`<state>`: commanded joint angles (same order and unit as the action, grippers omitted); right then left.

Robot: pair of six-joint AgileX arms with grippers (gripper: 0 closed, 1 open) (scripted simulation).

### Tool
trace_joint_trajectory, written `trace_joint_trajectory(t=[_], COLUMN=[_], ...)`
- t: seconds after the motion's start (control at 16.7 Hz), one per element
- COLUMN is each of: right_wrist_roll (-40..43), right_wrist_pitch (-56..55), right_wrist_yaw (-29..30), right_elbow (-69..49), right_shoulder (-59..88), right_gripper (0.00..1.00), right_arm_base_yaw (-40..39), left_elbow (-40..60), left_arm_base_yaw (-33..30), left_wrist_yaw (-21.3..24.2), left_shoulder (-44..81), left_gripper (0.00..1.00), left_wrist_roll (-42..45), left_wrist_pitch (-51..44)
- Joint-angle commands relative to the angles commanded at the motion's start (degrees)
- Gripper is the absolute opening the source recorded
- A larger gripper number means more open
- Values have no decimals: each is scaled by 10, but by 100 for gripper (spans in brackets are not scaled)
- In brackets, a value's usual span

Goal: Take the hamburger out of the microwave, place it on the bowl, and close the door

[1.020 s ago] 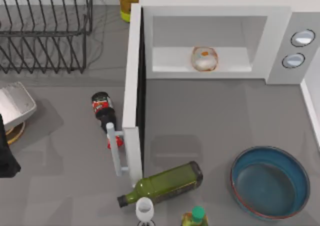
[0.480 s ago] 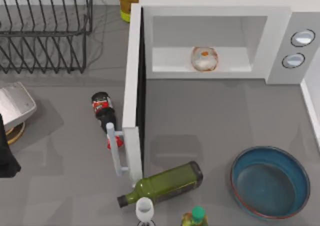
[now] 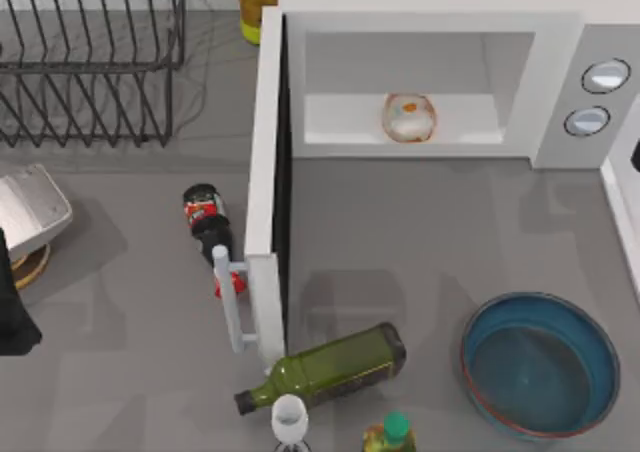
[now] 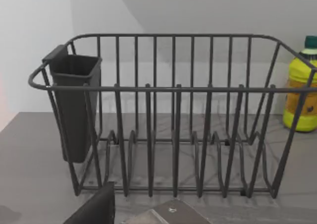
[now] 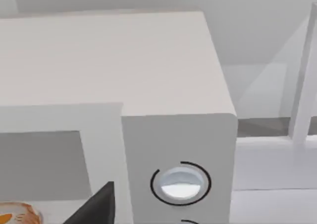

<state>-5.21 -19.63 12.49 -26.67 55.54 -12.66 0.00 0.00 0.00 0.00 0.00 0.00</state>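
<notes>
The hamburger (image 3: 408,118) sat inside the microwave (image 3: 430,82). The door (image 3: 264,187) stood wide open, so an arm could reach in. The bowl (image 3: 540,364) waited empty on the counter (image 3: 420,232) nearby. I cannot tell how open either gripper was.

The top view's lower edge is cutting off the green-capped bottle (image 3: 388,434) and the white-capped bottle (image 3: 289,422); in the right wrist view, the hamburger (image 5: 17,216) is showing only partly.
</notes>
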Motion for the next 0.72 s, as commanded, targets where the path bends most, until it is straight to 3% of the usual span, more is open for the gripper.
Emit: trace_joint_trajectory(t=[0.72], right_wrist_roll=[-65], right_wrist_pitch=[-240], right_wrist_yaw=[154], right_elbow=[-328], right_shoulder=[680], right_gripper=[100], right_arm_base_yaw=[-155], left_elbow=[0], left_arm_base_yaw=[0], left_wrist_yaw=[0], left_shoulder=[0], left_gripper=[100], left_wrist_roll=[0], left_wrist_pitch=[0])
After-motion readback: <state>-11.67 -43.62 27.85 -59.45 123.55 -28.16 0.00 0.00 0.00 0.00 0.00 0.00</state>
